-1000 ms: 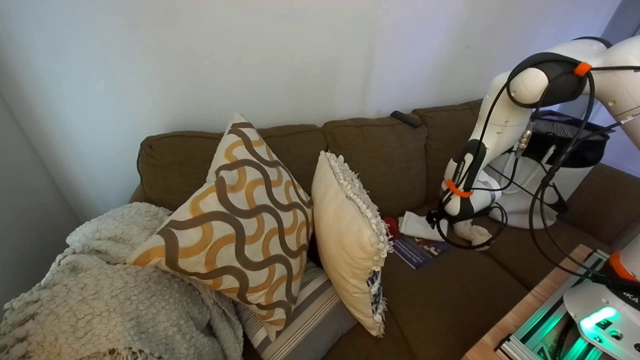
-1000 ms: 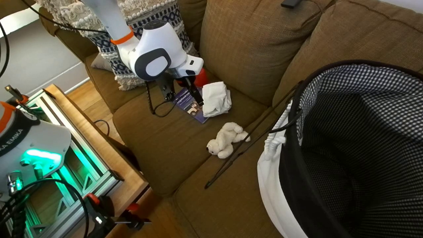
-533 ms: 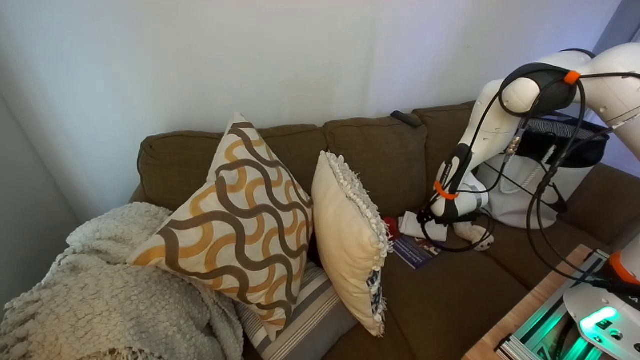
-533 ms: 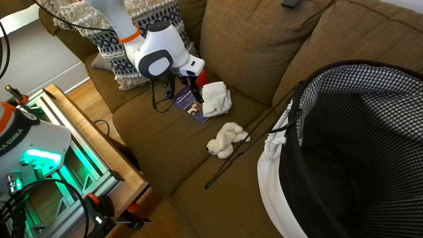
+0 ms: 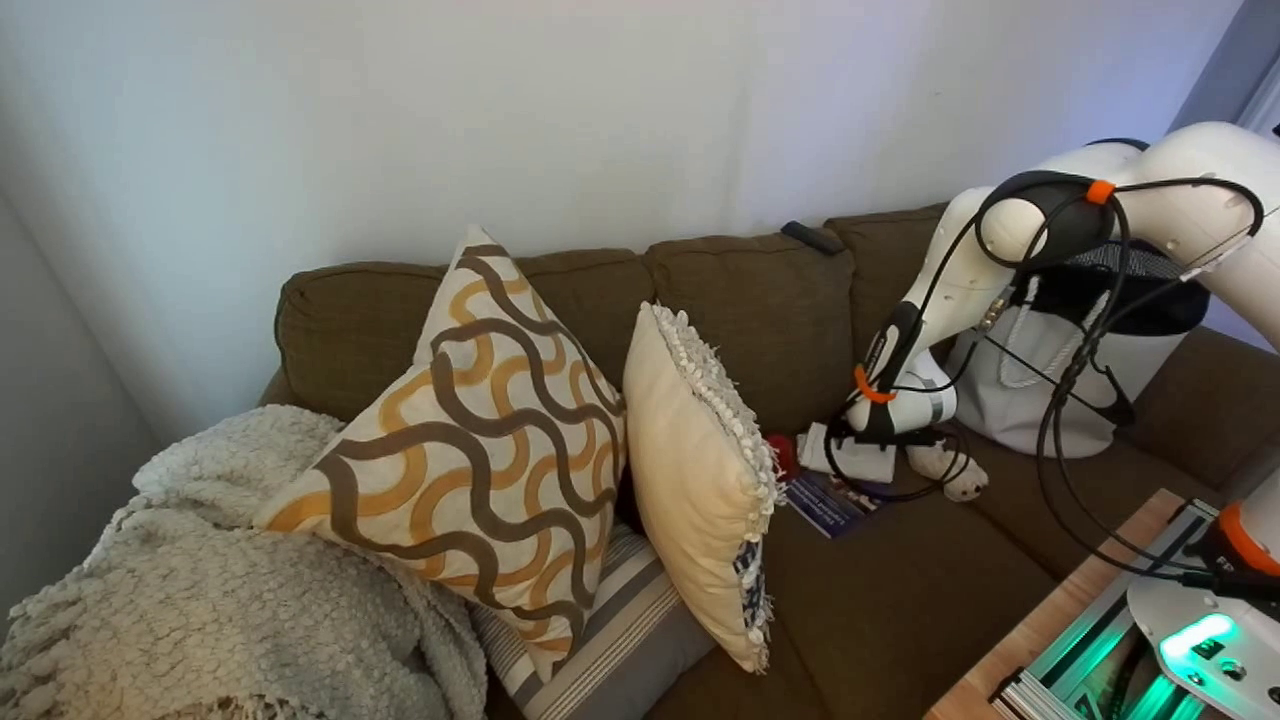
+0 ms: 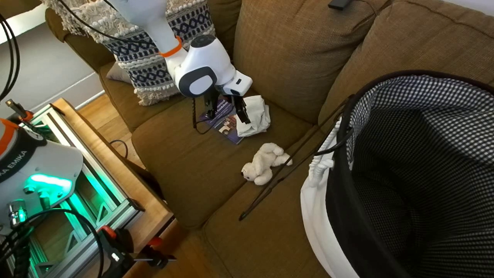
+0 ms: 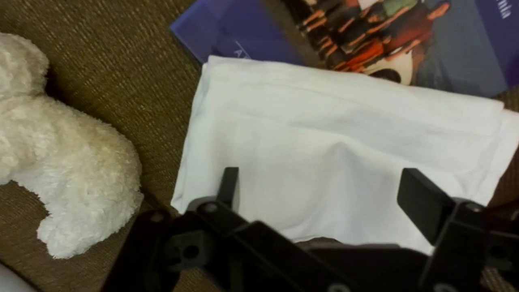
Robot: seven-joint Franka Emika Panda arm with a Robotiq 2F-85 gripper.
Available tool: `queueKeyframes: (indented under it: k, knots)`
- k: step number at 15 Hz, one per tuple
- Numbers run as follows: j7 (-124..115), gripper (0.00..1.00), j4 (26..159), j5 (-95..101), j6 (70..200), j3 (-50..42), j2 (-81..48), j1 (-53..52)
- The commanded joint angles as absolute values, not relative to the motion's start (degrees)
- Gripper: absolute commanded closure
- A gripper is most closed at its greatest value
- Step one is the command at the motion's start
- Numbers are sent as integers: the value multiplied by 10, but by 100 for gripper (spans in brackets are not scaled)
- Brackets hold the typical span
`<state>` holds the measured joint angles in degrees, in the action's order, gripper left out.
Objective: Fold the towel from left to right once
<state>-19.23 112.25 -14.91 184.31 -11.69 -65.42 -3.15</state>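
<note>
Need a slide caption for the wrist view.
Open hand over a creased white towel, plush toy at picture left, blue-purple book along the towel's upper edge.

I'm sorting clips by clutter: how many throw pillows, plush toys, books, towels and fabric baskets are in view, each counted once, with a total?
Throw pillows: 3 (wavy-patterned one, fringed one, striped one)
Plush toy: 1
Book: 1
Towel: 1
Fabric basket: 1
Total: 7
</note>
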Motion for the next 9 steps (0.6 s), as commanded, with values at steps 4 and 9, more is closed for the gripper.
queueKeyframes:
  k: [4, 9]
  knots:
    - [-173, 0, 1011, -145, 1810, -100, -745, 19]
    - [-150, 0, 941, -133, 1787, -83, -795, 46]
